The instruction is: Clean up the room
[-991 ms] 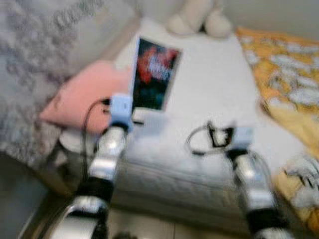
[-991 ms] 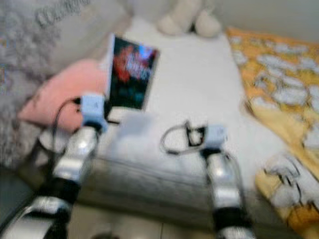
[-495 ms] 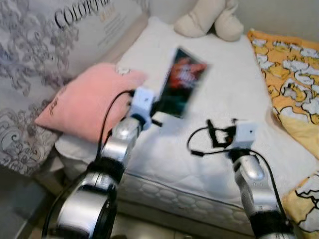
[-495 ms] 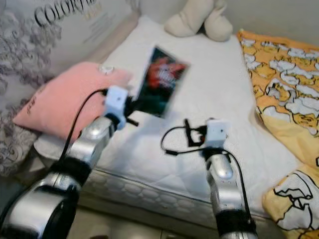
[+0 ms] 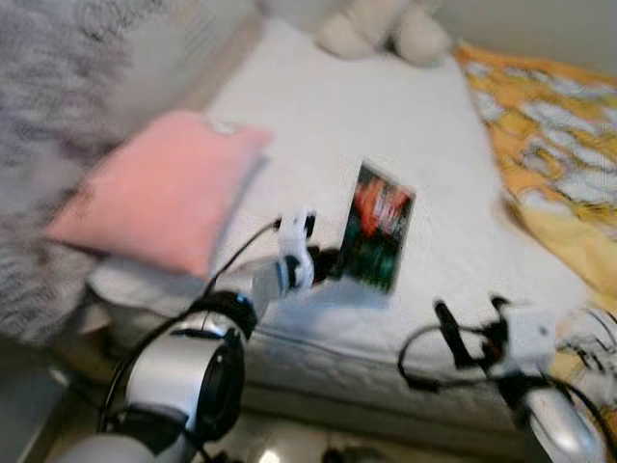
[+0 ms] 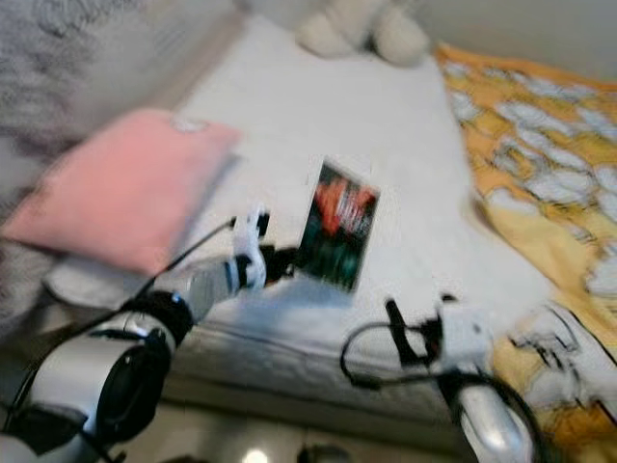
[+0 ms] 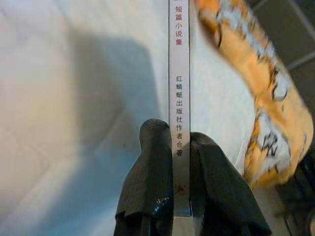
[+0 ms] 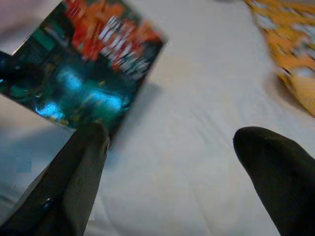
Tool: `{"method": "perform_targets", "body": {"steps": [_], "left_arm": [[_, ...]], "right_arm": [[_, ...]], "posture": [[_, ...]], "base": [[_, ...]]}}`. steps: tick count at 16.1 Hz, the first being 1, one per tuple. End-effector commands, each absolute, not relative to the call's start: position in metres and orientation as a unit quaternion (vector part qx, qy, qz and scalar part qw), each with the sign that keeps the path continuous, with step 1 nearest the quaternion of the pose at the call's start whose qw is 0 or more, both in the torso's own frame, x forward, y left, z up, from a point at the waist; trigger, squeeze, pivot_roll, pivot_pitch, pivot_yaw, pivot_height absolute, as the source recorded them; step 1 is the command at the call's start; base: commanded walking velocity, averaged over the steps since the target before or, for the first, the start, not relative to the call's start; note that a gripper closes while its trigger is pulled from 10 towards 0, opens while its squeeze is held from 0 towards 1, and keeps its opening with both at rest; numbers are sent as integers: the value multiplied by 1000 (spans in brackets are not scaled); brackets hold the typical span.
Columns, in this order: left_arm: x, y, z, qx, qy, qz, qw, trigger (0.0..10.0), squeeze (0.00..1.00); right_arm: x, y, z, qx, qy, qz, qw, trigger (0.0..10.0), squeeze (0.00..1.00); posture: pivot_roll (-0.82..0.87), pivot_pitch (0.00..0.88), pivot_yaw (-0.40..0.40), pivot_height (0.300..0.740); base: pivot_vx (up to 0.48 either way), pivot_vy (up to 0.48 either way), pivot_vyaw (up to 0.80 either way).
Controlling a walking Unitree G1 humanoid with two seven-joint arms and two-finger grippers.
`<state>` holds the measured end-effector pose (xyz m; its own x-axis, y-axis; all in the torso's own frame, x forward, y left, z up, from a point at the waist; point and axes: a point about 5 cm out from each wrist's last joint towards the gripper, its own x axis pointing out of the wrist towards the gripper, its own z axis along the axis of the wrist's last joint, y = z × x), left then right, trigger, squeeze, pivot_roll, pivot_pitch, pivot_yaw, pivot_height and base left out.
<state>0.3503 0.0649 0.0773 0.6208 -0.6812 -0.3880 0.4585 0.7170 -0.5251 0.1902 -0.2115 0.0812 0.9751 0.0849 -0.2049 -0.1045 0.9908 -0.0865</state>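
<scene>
My left gripper [image 5: 326,265] is shut on the lower edge of a book [image 5: 379,225] with a dark green and red cover, holding it upright above the white bed [image 5: 366,106]. In the left wrist view both black fingers [image 7: 152,177] clamp the book's white spine [image 7: 179,98], which bears printed characters. My right gripper [image 5: 472,333] is open over the bed's front edge, to the right of the book. Its two fingers [image 8: 74,172] stand wide apart in the right wrist view, with the book's cover [image 8: 88,73] beyond them.
A pink pillow [image 5: 159,188] lies at the bed's left side. An orange and white patterned blanket [image 5: 554,145] covers the right side. A cream plush toy [image 5: 381,24] sits at the far end. A patterned wall panel [image 5: 58,87] runs along the left.
The camera has shifted and blurred. My left gripper has carried the book to the right and nearer to the bed's front. The right arm now sits lower in view.
</scene>
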Motion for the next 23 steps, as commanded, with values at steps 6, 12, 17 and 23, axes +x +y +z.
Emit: {"method": "perform_targets", "body": {"steps": [6,12,17,23], "left_arm": [[378,127,104,-76,237,-214,945,10000,0],[386,165,117,23,224,-149,963,10000,0],[389,189,127,111,223,-117,961,10000,0],[392,191,134,179,216,-130,951,10000,1000]], "right_arm": [[187,-211,94,-40,106,36,993,10000,537],[192,-207,93,-33,115,41,992,10000,541],[194,-204,90,-29,119,44,992,10000,537],[199,-202,89,-26,117,46,992,10000,541]], "posture": [[-329,116,-75,740],[-304,109,-80,740],[-290,104,-80,740],[-280,94,-74,740]], "base": [[0,0,0],[0,0,0],[0,0,0],[0,0,0]]}}
